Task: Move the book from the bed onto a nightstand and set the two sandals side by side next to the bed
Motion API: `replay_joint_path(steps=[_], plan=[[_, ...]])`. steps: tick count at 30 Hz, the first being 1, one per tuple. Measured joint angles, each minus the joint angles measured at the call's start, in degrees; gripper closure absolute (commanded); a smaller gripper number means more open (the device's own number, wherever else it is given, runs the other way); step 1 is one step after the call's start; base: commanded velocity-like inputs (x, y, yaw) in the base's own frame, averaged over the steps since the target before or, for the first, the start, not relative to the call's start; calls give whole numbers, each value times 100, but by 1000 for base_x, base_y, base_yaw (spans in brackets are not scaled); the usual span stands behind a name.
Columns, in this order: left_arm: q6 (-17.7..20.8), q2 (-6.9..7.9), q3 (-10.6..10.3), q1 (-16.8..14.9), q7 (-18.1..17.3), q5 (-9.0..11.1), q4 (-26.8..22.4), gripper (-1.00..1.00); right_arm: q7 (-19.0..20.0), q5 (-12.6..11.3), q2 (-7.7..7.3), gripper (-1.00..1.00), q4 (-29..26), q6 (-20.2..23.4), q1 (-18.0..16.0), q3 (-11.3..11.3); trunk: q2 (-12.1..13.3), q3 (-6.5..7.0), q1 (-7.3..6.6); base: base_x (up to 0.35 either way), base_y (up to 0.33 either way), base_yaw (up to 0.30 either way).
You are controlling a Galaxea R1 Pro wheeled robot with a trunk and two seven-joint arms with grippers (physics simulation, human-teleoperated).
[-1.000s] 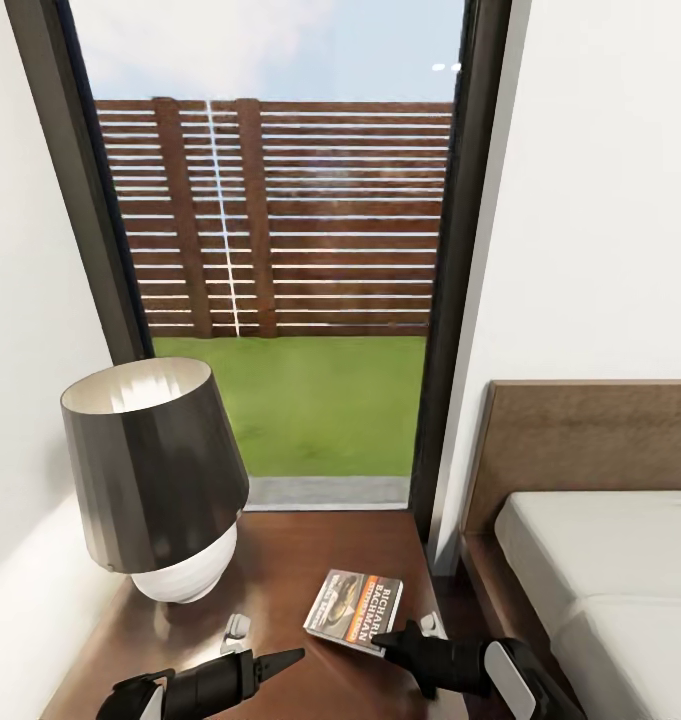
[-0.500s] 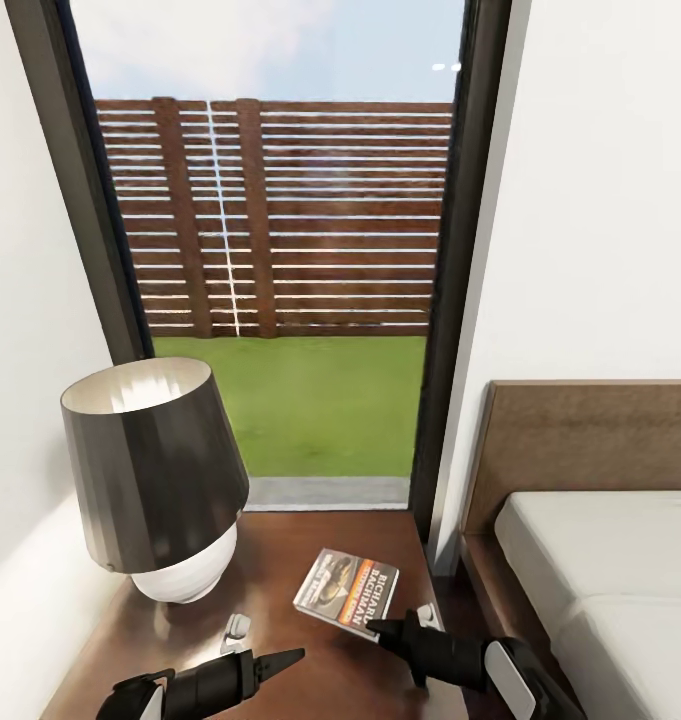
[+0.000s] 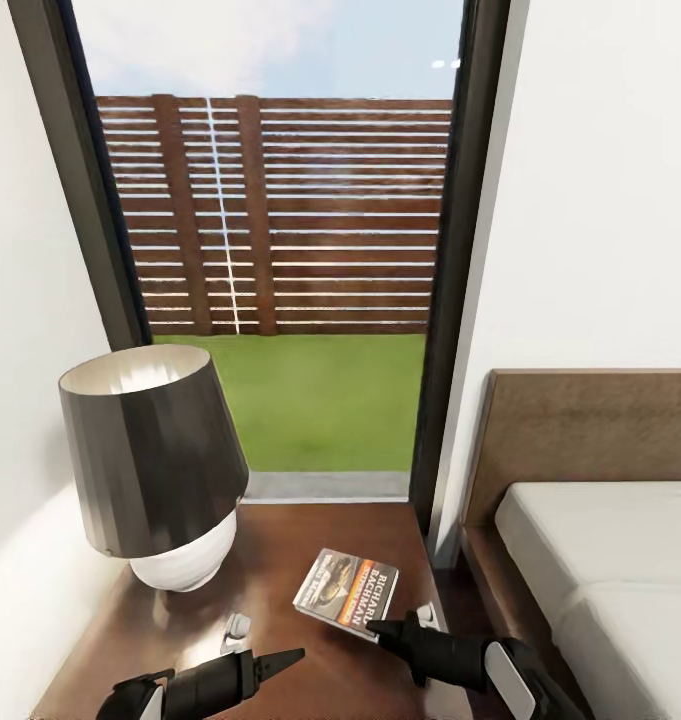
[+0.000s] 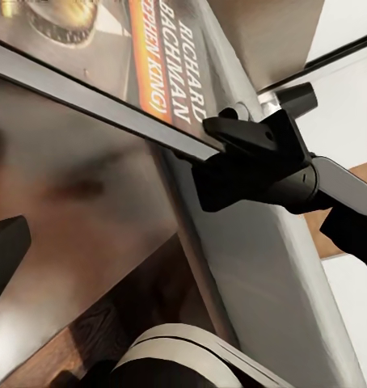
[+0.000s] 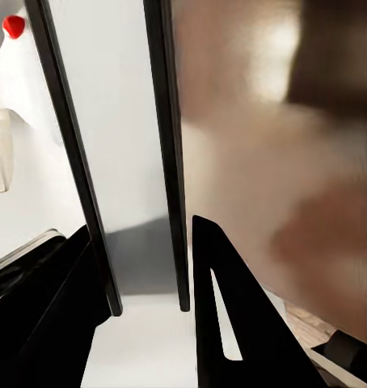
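The book [image 3: 347,592] is held above the dark brown nightstand [image 3: 300,535], cover up, with its orange band and white lettering showing. My right gripper [image 3: 378,628] holds the book's near corner between its fingers [image 5: 224,323]. The left wrist view shows the book [image 4: 111,48] held up with the right gripper [image 4: 260,113] at its edge. My left gripper [image 3: 298,655] hovers low over the nightstand's front, open and empty, a hand's width from the book. The bed [image 3: 600,560] stands to the right. The sandals are out of view.
A lamp [image 3: 150,450] with a dark shade and white base fills the nightstand's left half. The two small white pieces near its front are parts of my arms. A tall dark-framed window [image 3: 290,300] rises behind, and the bed's headboard [image 3: 580,440] stands against the white wall.
A second ago my right gripper held the book tilted; it kept hold, and the two moved together a little to the left and away. The head view has since shifted slightly.
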Motion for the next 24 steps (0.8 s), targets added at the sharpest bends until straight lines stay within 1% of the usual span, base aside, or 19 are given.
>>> replay_joint_path(steps=[8, 16, 23, 24], plan=[[0, 0, 0, 0, 0, 1, 0, -100, 1, 2, 0, 100, 2, -3, -4, -1, -1, 0, 1, 0, 0, 0], [0, -1, 0, 0, 0, 0, 0, -100, -7, 31, 0, 100, 9, -9, -1, -4, -321, -144, 176, 0, 0, 0], [0, 1, 0, 0, 0, 1, 0, -100, -8, 21, 0, 100, 15, -7, -3, -7, -322, -144, 176, 0, 0, 0], [0, 1, 0, 0, 0, 0, 0, -100, -9, 25, 0, 100, 16, -8, -3, -7, -361, -162, 198, 0, 0, 0]])
